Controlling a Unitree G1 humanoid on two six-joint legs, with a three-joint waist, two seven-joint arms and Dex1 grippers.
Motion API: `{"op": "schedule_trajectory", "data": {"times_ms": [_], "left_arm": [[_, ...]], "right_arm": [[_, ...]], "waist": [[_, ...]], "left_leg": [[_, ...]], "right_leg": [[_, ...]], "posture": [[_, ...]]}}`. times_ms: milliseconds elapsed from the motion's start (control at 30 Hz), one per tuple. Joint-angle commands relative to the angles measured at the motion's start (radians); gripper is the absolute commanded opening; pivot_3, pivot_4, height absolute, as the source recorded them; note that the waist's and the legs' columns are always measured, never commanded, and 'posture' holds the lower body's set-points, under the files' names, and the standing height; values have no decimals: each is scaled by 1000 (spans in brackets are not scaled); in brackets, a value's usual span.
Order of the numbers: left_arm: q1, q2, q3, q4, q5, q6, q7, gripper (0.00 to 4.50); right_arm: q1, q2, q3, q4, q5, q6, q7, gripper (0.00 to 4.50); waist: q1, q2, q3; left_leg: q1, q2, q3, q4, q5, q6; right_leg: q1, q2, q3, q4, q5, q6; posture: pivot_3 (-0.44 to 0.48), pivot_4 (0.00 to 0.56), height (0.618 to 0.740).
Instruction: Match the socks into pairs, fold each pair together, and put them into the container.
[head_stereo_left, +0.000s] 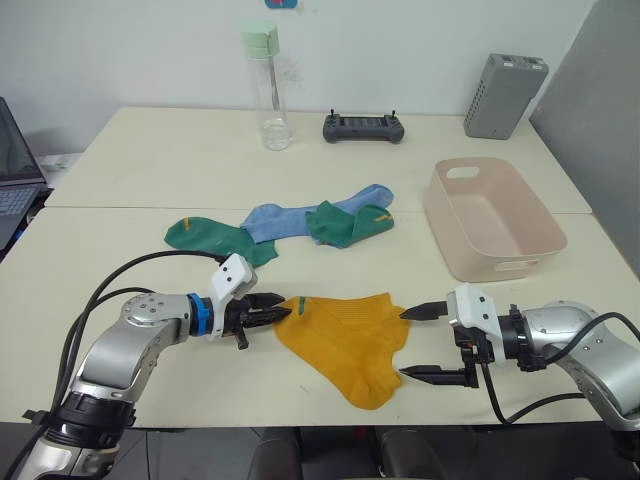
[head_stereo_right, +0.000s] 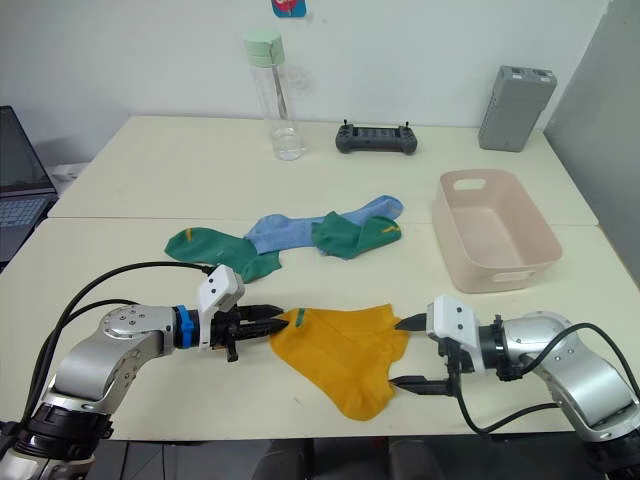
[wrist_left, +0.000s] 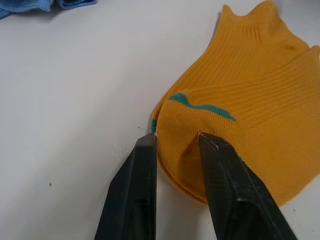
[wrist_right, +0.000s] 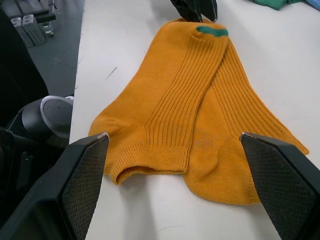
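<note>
Two yellow socks (head_stereo_left: 345, 338) overlap; left claw (head_stereo_left: 268, 311) is closing on their toe end; right claw (head_stereo_left: 418, 343) gapes wide, empty.

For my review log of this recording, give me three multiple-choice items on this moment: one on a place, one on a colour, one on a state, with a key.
1. Where does the pink container stand?
A. on the robot's right side of the table
B. at the left edge by the laptop
C. between the two hands

2. What colour is the pair of socks between the hands?
A. light blue
B. dark green
C. mustard yellow

3. How does the right hand stand?
A. shut on a green sock
B. open, a finger on each side of the yellow socks' end
C. inside the container

Key: 1 A, it stands right of the blue and green socks. 2 C, the stacked yellow socks lie there, the left hand closing on their toe end. 3 B, the right wrist view shows its fingers wide apart.
</note>
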Motion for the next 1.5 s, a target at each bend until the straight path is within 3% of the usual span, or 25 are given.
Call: {"op": "schedule_trajectory", "data": {"times_ms": [33,67,467,567,733,967,1300,1500], "left_arm": [[-16,-5,16,-36,-21,-7,-7,312],[-16,-5,18,-37,-23,-6,-8,30],[-49,-18,22,1,-18,-43,2,30],[-79,-14,2,21,-12,-57,-28,597],[-108,-3,-36,57,27,-52,-43,2047],[-97,11,-88,62,72,-82,-81,2047],[-95,3,-76,62,73,-96,-95,2047],[-90,-1,-63,53,63,-98,-90,581]], "right_arm": [[1,-1,-15,-20,-1,-21,1,4500],[0,-1,-15,-18,-2,-23,1,4500],[-1,3,-6,-4,-13,-43,6,4500],[-2,3,-1,-4,-16,-46,9,4500],[-5,3,1,-4,-16,-46,8,4500],[10,1,0,-17,-26,-49,2,4500],[10,9,6,-16,-37,-53,5,4500],[6,11,8,-10,-40,-59,9,4500]], "waist": [[0,0,0],[0,0,0],[1,0,0],[0,0,0],[0,0,0],[0,0,0],[0,0,0],[0,0,0]], "left_leg": [[0,0,0,0,0,0],[0,0,0,0,0,0],[0,0,0,0,0,0],[0,0,0,0,0,0],[0,0,0,0,0,0],[0,0,0,0,0,0],[0,0,0,0,0,0],[0,0,0,0,0,0]], "right_leg": [[0,0,0,0,0,0],[0,0,0,0,0,0],[0,0,0,0,1,2],[0,0,0,0,1,2],[0,0,0,0,1,2],[0,0,0,0,1,2],[0,0,0,0,1,3],[0,0,0,0,1,3]], "posture": [[0,150,740],[0,150,740],[0,150,740],[0,150,740],[0,150,740],[0,150,740],[0,150,740],[0,150,740]]}}
